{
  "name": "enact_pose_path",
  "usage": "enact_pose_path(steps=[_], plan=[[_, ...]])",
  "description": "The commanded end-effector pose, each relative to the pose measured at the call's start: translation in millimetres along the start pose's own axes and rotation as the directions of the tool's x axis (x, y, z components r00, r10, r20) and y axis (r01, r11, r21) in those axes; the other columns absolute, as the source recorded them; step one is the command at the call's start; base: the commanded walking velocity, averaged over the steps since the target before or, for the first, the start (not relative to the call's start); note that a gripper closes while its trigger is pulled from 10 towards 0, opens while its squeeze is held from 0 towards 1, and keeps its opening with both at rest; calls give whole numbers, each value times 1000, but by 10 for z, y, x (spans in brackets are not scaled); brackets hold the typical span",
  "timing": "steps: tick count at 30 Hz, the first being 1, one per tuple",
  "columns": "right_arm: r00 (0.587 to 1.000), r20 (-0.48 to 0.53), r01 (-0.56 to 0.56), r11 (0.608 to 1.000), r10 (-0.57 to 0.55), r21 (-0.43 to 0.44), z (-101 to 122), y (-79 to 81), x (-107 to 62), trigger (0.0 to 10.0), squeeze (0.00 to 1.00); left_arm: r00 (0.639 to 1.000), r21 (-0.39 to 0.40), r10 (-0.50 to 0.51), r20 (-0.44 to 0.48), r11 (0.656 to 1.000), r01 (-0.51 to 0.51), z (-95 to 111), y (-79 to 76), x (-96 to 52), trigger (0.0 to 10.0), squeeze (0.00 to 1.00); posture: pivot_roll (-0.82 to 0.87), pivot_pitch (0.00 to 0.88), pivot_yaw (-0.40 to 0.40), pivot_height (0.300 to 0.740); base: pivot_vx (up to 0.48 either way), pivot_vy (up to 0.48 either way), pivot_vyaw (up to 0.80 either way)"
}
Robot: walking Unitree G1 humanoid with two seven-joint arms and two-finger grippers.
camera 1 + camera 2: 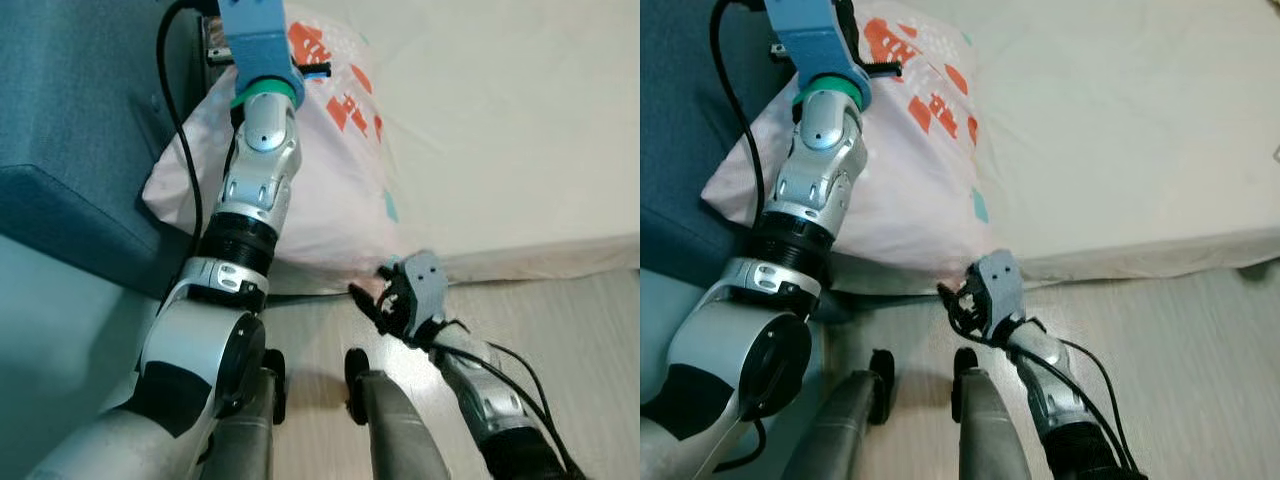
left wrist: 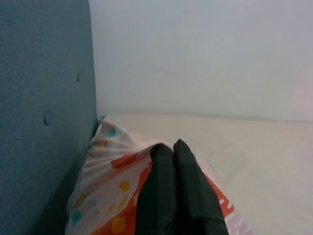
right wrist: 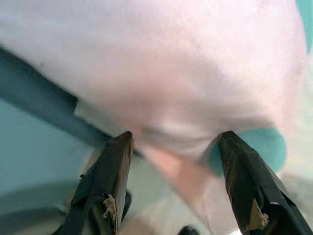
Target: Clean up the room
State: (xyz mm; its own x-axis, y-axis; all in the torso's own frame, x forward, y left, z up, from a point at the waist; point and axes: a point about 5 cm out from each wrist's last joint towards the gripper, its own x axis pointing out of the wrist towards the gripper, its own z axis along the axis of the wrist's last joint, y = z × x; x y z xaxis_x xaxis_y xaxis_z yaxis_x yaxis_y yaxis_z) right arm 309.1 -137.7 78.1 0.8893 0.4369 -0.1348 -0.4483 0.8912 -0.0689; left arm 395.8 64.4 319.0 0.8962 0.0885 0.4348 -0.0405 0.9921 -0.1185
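A pale pink pillow (image 1: 330, 180) with orange and teal marks is seen lying at the head of the bed (image 1: 500, 120), its corner hanging over the bed's edge, just beside the blue padded headboard (image 1: 70, 120). The mattress is covered by a cream sheet.

The left arm is stretched forward and upward over the pillow, its silver forearm crossing the pillow's left part and its blue wrist reaching toward the top of the picture. In the left wrist view the left pincer (image 2: 176, 161) is shown above the pillow's printed end, its two black fingers (image 2: 188, 191) pressed together side by side with nothing seen between them.

The right arm is bent low near the wooden floor (image 1: 570, 320), its forearm angled up toward the bed's lower edge. The right pincer (image 3: 173, 147) is held at the pillow's overhanging corner, its fingers (image 3: 110, 176) spread wide, one on each side of the pink fabric; whether the fabric is touched cannot be told.
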Motion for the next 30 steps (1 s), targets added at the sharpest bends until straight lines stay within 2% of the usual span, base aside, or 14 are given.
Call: enact_pose_path(steps=[1,8,10,13,17,18,21,22,26,30], plan=[[996,-60,62,998,-63,-10,-133,-61,-20,10000,0,995,-15,-30,90,999,32,182,-96,15,0,0,-45,323,88,740,0,0,0],[990,-78,117,992,-119,-38,-54,-200,121,10000,0,995,-12,-29,91,999,30,174,-92,0,0,0,-33,327,89,740,0,0,0],[986,-118,119,992,-121,-30,-70,-267,191,10000,0,996,-11,-32,88,999,33,158,-96,-20,0,0,-27,331,89,740,0,0,0],[977,-160,137,990,-141,-37,-102,-328,205,10000,0,995,-10,-36,88,999,37,152,-98,-33,0,0,-15,335,87,740,0,0,0],[931,-274,233,971,-239,-56,-172,-550,175,10000,0,994,-6,-48,93,999,49,157,-102,-69,0,0,9,346,86,740,0,0,0],[931,-274,233,971,-239,-56,-172,-550,175,10000,0,994,-6,-48,93,999,49,157,-102,-69,0,0,9,346,86,740,0,0,0],[905,-274,318,946,-324,-68,-82,-714,169,10000,0,993,-3,-61,101,998,62,176,-118,-90,0,0,23,351,87,740,0,0,0],[905,-274,318,946,-324,-68,-82,-714,169,10000,0,993,-3,-61,101,998,62,176,-118,-90,0,0,23,351,87,740,0,0,0],[863,-212,449,888,-459,-96,151,-949,174,10000,0,993,1,-82,89,997,82,152,-158,-126,0,0,36,363,91,740,0,0,0],[855,-191,476,876,-482,-82,232,-1002,185,10000,0,992,2,-91,88,996,91,155,-182,-143,0,0,41,367,92,740,0,0,0]])
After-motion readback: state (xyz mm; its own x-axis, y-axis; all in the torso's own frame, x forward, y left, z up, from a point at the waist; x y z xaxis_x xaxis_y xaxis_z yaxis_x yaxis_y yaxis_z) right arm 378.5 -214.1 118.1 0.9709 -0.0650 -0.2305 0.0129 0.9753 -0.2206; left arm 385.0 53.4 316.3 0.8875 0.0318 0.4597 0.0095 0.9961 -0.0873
